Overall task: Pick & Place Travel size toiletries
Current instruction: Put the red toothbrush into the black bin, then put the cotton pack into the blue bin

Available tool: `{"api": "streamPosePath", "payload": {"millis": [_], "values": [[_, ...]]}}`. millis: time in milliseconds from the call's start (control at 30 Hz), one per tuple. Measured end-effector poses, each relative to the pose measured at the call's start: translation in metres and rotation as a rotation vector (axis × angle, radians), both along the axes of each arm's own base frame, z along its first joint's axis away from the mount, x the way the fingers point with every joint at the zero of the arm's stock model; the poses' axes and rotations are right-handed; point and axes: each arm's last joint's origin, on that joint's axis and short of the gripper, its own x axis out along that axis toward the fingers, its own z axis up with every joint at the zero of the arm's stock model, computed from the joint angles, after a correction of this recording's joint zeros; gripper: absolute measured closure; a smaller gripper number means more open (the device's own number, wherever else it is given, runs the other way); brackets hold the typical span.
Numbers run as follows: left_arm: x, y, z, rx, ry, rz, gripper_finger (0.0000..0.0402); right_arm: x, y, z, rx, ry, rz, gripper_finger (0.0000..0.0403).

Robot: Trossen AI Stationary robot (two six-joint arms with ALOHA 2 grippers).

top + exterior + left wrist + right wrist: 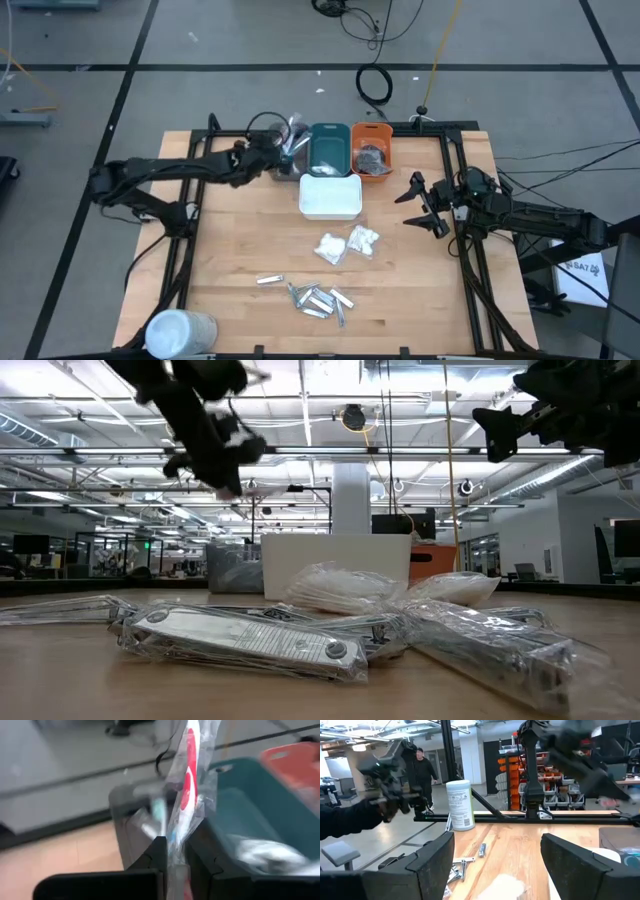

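Observation:
My left gripper (173,845) is shut on a slim stick in clear wrap (189,775) with a red-pink tip. It hangs over the grey tray (131,815), next to the teal tray (250,805); in the high view this gripper (280,152) is at the table's far left-centre. White packets (346,243) and silver sachets (315,298) lie on the wood. My right gripper (422,205) waits open at the right, holding nothing. My left gripper pinches the wrapped stick between its two fingers at the wrap's end (175,851) opposite the red-pink tip. The stick reaches out past the fingertips, along the fingers. It is lifted clear, above the grey tray.
An orange tray (371,158) with dark items stands right of the teal tray (328,150), and a white tray (330,196) sits in front of them. A big white cylinder (180,331) lies at the near left corner. Bare wood lies around the packets.

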Motion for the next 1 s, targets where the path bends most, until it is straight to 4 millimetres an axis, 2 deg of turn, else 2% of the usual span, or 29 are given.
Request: {"api": "streamPosePath", "payload": {"millis": [100, 167, 267, 400, 667, 767, 833, 1000], "values": [[0.004, 0.020, -0.022, -0.066, 0.006, 0.049, 0.0368, 0.000, 0.000, 0.000, 0.000, -0.001, 0.000, 0.0122], [0.007, 0.030, -0.035, -0.084, 0.030, 0.075, 0.0355, 0.000, 0.000, 0.000, 0.000, 0.000, 0.000, 0.0122], [0.008, 0.040, -0.051, -0.114, 0.079, 0.111, 0.0319, 0.000, 0.000, 0.000, 0.000, 0.000, 0.000, 0.0122], [0.010, 0.044, -0.062, -0.150, 0.077, 0.138, 0.0265, 0.000, 0.000, -0.001, 0.002, 0.005, 0.000, 0.0122], [0.010, 0.043, -0.060, -0.160, 0.066, 0.124, 0.0167, 0.000, 0.000, -0.001, 0.005, 0.013, 0.000, 0.0122], [0.016, 0.041, -0.055, -0.155, 0.066, -0.027, 0.0143, 0.001, -0.001, -0.005, 0.018, 0.048, -0.011, 0.0122], [0.020, 0.036, -0.049, -0.168, 0.027, -0.141, 0.0133, 0.004, -0.002, -0.010, 0.027, 0.096, -0.081, 0.0122], [0.034, 0.018, -0.033, -0.180, -0.101, -0.343, 0.0124, 0.017, 0.005, -0.034, -0.054, 0.293, -0.250, 0.0122]]}}
